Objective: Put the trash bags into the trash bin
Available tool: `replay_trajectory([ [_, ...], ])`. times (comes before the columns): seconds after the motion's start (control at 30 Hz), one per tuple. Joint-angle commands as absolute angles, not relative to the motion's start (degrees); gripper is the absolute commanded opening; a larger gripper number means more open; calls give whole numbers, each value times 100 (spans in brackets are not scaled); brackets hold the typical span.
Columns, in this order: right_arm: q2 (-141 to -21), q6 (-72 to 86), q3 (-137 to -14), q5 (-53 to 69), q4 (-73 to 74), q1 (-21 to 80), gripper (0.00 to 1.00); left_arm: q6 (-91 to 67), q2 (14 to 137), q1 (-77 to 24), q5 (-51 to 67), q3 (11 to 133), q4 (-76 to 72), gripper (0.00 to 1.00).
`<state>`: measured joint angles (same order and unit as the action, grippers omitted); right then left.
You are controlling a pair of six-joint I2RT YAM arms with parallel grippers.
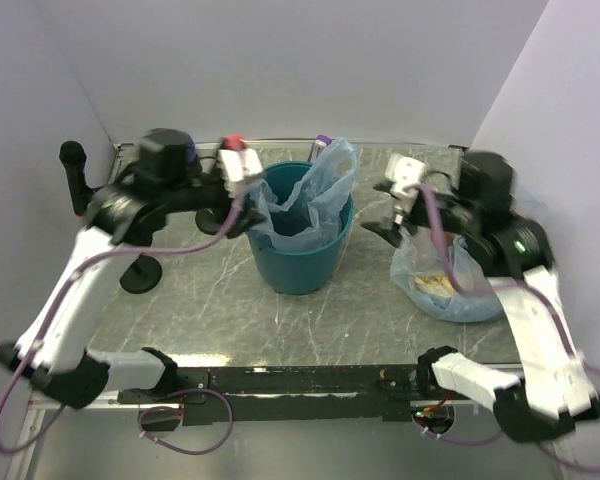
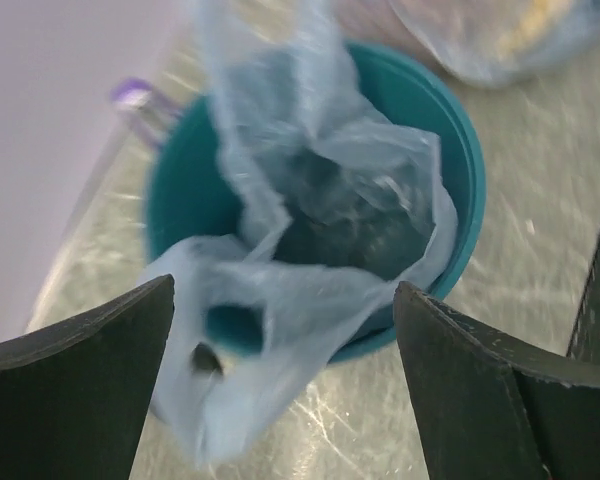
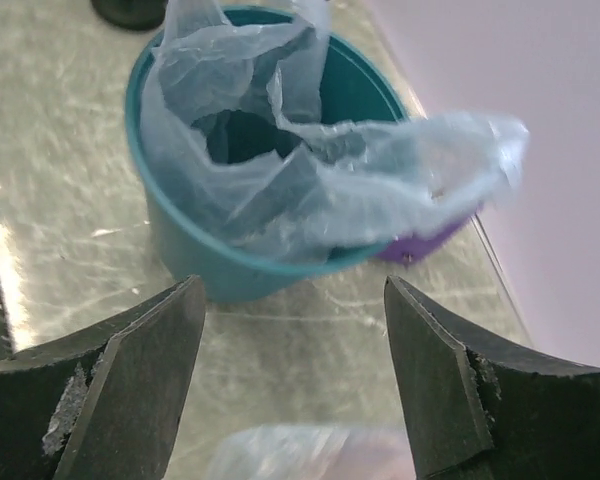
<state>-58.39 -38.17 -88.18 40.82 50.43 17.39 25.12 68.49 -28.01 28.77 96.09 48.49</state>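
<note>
The teal trash bin [image 1: 300, 262] stands mid-table. The pale-blue trash bag [image 1: 315, 195] sits in it, its edges draped over the rim and one flap sticking up at the back right. In the left wrist view the bag [image 2: 330, 200] lines the bin [image 2: 460, 170] and a flap hangs over the near rim. In the right wrist view the bag [image 3: 280, 170] spills over the bin [image 3: 200, 260] to the right. My left gripper [image 1: 242, 168] is open just left of the bin, holding nothing. My right gripper [image 1: 405, 190] is open, to the right of the bin, empty.
A clear bag stuffed with yellow and pink items [image 1: 450, 285] lies at the right under my right arm. A purple object [image 3: 430, 240] sits behind the bin. A black round stand [image 1: 140, 275] is at the left. White walls close in on both sides.
</note>
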Motion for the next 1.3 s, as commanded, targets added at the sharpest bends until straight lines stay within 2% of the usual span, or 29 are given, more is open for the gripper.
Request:
replay_trajectory([
  [0.0, -6512, -4746, -9158, 3894, 4685, 2301, 78, 3673, 7303, -3295, 3261, 10002, 5519, 93],
  [0.1, -6662, -4939, -9228, 3701, 4430, 2688, 78, 3639, 7356, -3497, 3034, 9713, 5213, 92],
  [0.23, -7127, -5395, -9684, 3682, 4833, 3005, 77, 3840, 7453, -3595, 3093, 9694, 5281, 91],
  [0.37, -7374, -5677, -9782, 3726, 4948, 3041, 77, 3998, 7629, -3630, 3199, 9870, 5598, 90],
  [0.7, -7962, -6389, -10133, 3709, 5255, 3103, 77, 4236, 7831, -4008, 3217, 9624, 5326, 84],
  [0.97, -8648, -6952, -10634, 3375, 6046, 3015, 70, 4429, 7989, -4087, 3094, 9501, 5317, 71],
  [1.27, -8692, -7251, -10038, 2892, 5547, 2822, 62, 4816, 7866, -4096, 2962, 9194, 5432, 51],
])
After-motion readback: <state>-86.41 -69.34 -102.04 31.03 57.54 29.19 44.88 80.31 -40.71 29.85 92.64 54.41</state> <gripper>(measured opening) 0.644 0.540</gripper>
